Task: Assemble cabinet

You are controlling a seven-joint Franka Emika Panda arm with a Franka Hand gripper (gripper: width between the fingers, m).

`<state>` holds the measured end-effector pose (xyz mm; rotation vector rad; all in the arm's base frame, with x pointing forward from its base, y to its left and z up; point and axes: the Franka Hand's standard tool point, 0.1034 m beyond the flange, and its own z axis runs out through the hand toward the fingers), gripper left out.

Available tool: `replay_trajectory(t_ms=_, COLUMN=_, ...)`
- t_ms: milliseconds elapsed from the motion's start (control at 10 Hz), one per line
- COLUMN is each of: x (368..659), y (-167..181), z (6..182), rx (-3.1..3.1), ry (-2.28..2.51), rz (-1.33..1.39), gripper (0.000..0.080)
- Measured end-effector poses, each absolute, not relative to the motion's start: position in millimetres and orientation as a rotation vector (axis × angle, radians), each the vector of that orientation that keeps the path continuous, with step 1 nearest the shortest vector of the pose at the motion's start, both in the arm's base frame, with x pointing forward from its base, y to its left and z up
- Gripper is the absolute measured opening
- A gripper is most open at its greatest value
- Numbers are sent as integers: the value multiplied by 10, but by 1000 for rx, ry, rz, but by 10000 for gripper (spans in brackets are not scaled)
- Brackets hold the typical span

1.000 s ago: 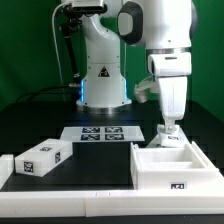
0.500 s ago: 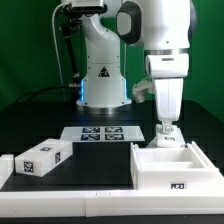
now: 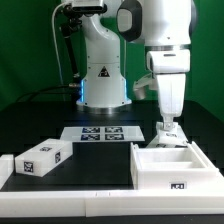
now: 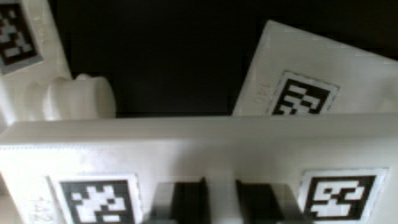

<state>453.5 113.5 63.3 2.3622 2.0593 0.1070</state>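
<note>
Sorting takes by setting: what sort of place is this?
Probably a robotics lab test bench: a green backdrop behind a black table, a fixed marker board, and a tagged white cabinet body laid out for assembly.

The black surface carries four things, each placed around the marker board, which lies flat near its middle. The cabinet body — an open white box — sits just in front of the board, toward the exterior view's right. A smaller tagged white piece lies in front of the board toward the exterior view's left, apart from it. The low white border rail runs along the front edge — farther from the board than either.
</note>
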Motion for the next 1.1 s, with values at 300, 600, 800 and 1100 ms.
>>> replay_trajectory(t_ms=300, x=4517, y=1143, z=602, rx=2373, ry=2057, rz=101, gripper=71)
replay_trajectory(t_ms=600, x=4512, y=1140, z=592, rx=2375, ry=2057, rz=98, gripper=71)
replay_trajectory(t_ms=800, x=4535, y=1140, z=603, rx=2366, ry=2063, rz=103, gripper=71)
replay_trajectory(t_ms=1100, x=4555, y=1126, z=577, rx=2316, ry=2121, rz=102, gripper=71)
